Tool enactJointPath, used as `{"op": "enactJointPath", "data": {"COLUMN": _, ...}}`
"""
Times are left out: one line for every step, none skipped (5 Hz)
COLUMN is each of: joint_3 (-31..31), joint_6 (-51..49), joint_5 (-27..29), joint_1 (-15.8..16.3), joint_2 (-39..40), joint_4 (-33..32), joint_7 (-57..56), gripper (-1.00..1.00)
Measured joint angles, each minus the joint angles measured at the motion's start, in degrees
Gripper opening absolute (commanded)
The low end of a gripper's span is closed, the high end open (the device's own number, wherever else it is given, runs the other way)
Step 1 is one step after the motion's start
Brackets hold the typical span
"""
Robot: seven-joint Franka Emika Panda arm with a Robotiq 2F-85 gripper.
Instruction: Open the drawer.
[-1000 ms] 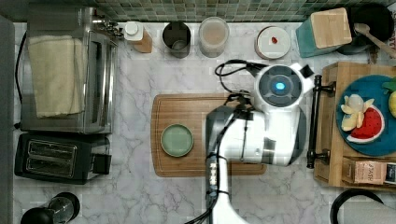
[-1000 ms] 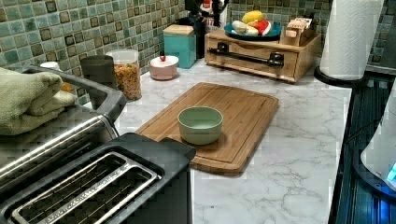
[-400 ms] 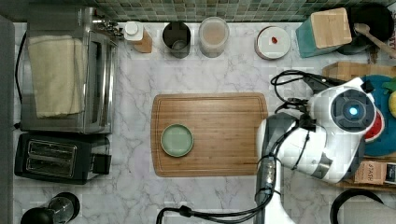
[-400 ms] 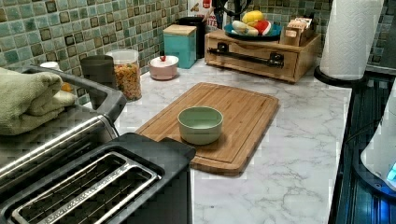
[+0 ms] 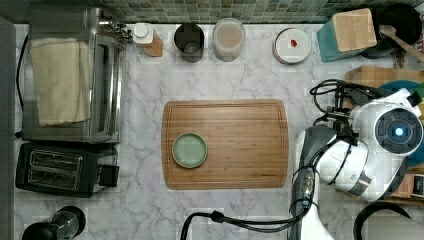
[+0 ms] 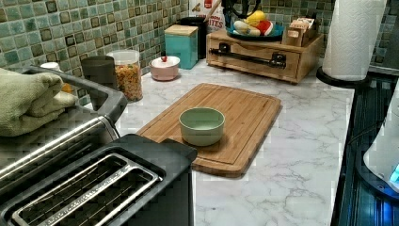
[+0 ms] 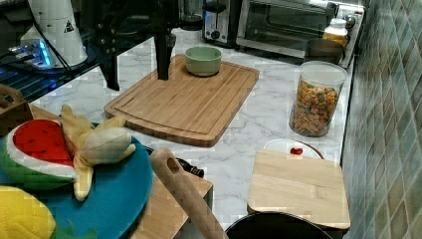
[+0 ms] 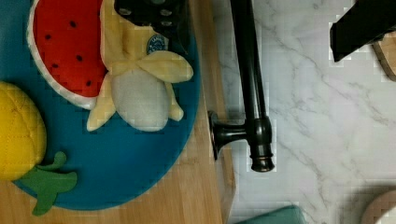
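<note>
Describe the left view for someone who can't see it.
A wooden drawer with a long black bar handle sits shut at the back of a marble counter, a plate of toy fruit on top; nearer, a green bowl rests on a cutting board.

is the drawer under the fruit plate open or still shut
Shut: in the left view the drawer front sits flush with its wooden box, black bar handle untouched.

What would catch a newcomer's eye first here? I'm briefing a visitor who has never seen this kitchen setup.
Probably the white robot arm, bulking over the wooden drawer unit at the top view's right edge. Next, the bright toy fruit on the blue plate on top of that unit: a red watermelon slice, a peeled banana. Then the green bowl alone on the bamboo cutting board mid-counter.
</note>
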Motion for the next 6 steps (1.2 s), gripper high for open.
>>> {"op": "enactJointPath", "data": {"joint_3": 0.6, "joint_6": 0.0, "joint_5": 0.2, "joint_1": -0.6, "joint_2": 0.8, "joint_4": -1.0, "joint_7": -3.8, "gripper": 1.00}}
{"op": "enactJointPath", "data": {"joint_3": 1.1, "joint_6": -0.3, "joint_5": 0.2, "joint_1": -0.4, "joint_2": 1.3, "joint_4": -2.1, "joint_7": -4.3, "gripper": 1.00}}
{"op": "enactJointPath", "data": {"joint_3": 1.2, "joint_6": 4.1, "joint_5": -2.2, "joint_1": 0.4, "joint_2": 1.6, "joint_4": -3.8, "joint_7": -2.3, "gripper": 1.00}}
{"op": "enactJointPath", "data": {"joint_3": 1.2, "joint_6": 6.8, "joint_5": -2.9, "joint_1": 1.1, "joint_2": 1.7, "joint_4": -5.1, "joint_7": 1.5, "gripper": 1.00}}
{"op": "enactJointPath", "data": {"joint_3": 0.4, "joint_6": 9.4, "joint_5": -7.4, "joint_1": 1.4, "joint_2": 2.3, "joint_4": -6.2, "joint_7": 4.7, "gripper": 1.00}}
{"op": "enactJointPath", "data": {"joint_3": -1.1, "joint_6": 12.6, "joint_5": -9.2, "joint_1": 1.4, "joint_2": 3.0, "joint_4": -8.1, "joint_7": 5.4, "gripper": 1.00}}
